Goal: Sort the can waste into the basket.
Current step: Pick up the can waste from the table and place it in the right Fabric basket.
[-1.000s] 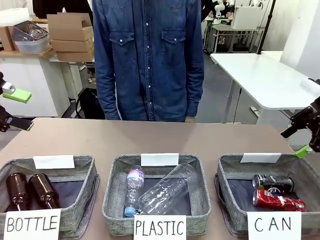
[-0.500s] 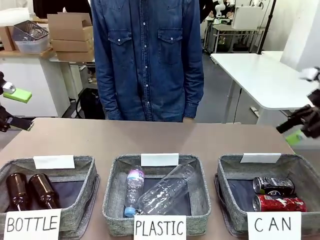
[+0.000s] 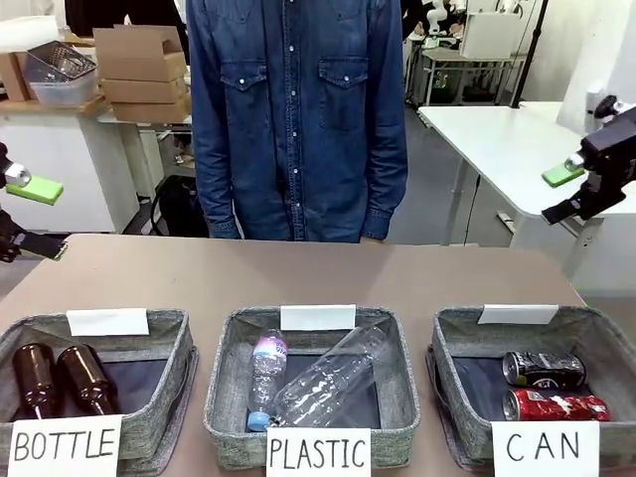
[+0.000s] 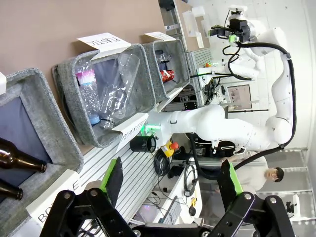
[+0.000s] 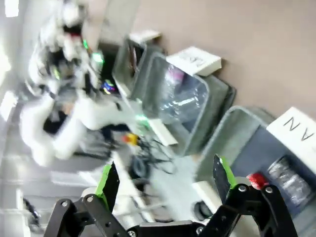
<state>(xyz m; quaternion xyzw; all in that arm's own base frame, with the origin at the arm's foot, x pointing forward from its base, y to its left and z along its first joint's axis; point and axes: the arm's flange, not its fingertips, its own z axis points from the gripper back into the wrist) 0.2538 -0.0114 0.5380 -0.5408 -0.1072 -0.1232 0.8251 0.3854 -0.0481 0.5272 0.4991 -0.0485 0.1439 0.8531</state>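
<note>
The grey CAN basket [image 3: 452,343] stands at the front right of the table. A black can [image 3: 544,369] and a red can [image 3: 555,405] lie side by side inside it. My right gripper [image 3: 559,194] hangs open and empty, high above the table's right edge, well clear of the basket. My left gripper [image 3: 38,219] is open at the far left edge, also holding nothing. In the left wrist view the open fingers [image 4: 114,177] frame the row of baskets, with the red can [image 4: 168,75] in the farthest one. The blurred right wrist view shows the red can [image 5: 256,180] in the basket [image 5: 232,133].
A BOTTLE basket [image 3: 169,348] with two brown bottles stands at the front left. A PLASTIC basket [image 3: 224,368] with clear bottles sits in the middle. A person in a denim shirt [image 3: 298,109] stands at the far edge. The brown tabletop [image 3: 298,273] behind the baskets is bare.
My right gripper has risen from just beside the CAN basket to high at the right. The two cans have settled a little. The left arm has not moved.
</note>
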